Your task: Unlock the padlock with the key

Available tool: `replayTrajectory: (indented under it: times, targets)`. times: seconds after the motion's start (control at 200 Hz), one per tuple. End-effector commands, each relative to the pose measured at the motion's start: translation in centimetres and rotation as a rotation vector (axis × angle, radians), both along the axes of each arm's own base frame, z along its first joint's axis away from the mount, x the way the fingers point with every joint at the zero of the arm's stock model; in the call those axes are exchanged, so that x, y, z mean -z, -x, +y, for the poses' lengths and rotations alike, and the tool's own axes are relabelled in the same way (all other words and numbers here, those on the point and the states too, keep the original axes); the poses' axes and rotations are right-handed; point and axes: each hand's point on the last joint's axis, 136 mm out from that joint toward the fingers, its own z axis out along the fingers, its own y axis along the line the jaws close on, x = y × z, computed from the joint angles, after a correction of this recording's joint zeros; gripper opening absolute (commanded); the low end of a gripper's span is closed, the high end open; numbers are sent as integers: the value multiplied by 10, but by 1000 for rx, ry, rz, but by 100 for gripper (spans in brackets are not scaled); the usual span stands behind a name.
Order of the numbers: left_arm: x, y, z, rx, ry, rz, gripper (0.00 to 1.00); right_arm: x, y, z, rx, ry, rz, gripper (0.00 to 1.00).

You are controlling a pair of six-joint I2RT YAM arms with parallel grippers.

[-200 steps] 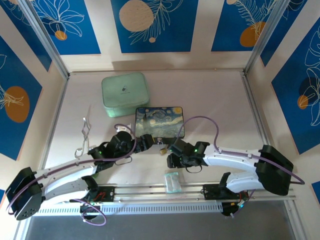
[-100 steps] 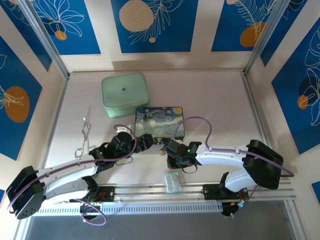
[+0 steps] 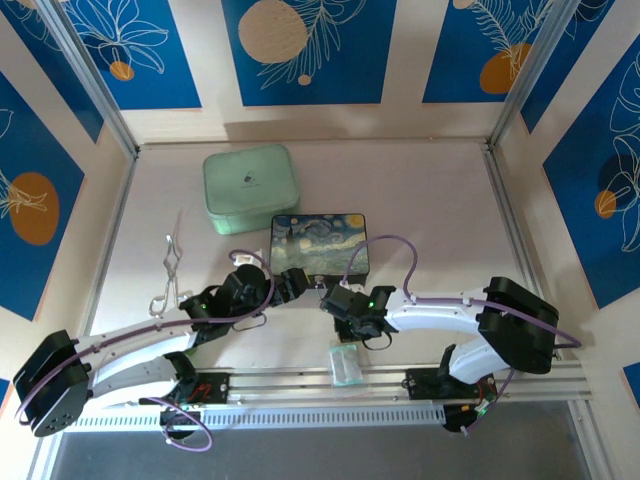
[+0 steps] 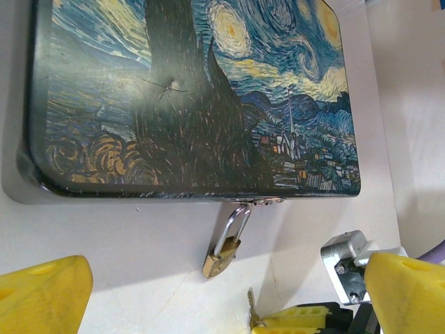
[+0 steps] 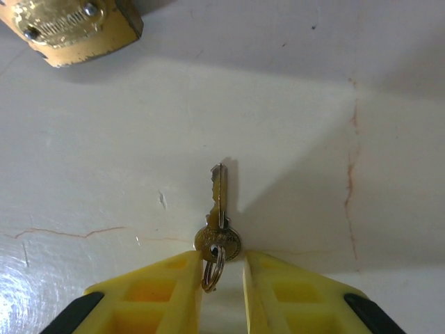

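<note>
The small brass padlock (image 4: 221, 259) hangs by its silver shackle from the clasp (image 4: 268, 202) at the front of the Starry Night painted box (image 4: 195, 97), its body resting on the table. My left gripper (image 4: 227, 270) is open, one yellow finger on each side of the padlock, not touching it. My right gripper (image 5: 222, 261) is closing on the head of the little pale-gold key (image 5: 219, 209), whose blade points toward the padlock (image 5: 69, 28) with a gap between them. In the left wrist view the key (image 4: 252, 309) pokes up just below the padlock. From above, both grippers (image 3: 295, 282) (image 3: 330, 298) meet at the box's (image 3: 320, 242) front edge.
A mint-green case (image 3: 250, 188) sits behind and left of the box. A thin metal tool (image 3: 168, 270) lies at the left. A clear plastic packet (image 3: 345, 362) lies near the rail (image 3: 320, 382) at the table's near edge.
The right gripper has been closing on the key. The left arm has stayed where it was.
</note>
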Motion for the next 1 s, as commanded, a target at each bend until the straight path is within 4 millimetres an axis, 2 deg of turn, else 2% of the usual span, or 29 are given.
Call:
replayTrajectory:
  times: [0.0,0.2,0.285,0.375,0.5,0.65,0.75,0.991]
  targets:
    - [-1,-2,-2,-7,5,-19,100,3,-6,-5,25,14,-20,24]
    - [-1,-2,-3,-8,2,-17,100,4,-11,-1,16,-15,-17,24]
    - [0,-2,-2,-10,0,-17,100,7,-11,-2,14,-10,-6,15]
    - [1,-3,-2,-14,-5,-16,100,9,-9,-5,9,-3,2,14]
    - [2,-3,-4,-10,1,-15,100,8,-8,-10,8,-1,8,6]
    - [2,-4,-9,-3,18,-9,100,6,-8,-20,-5,-28,5,4]
    - [4,-1,-18,10,45,2,96,-2,-10,-18,-9,-111,-3,3]
    - [-1,6,-53,27,161,-25,84,-30,-22,-7,-22,-264,-39,3]
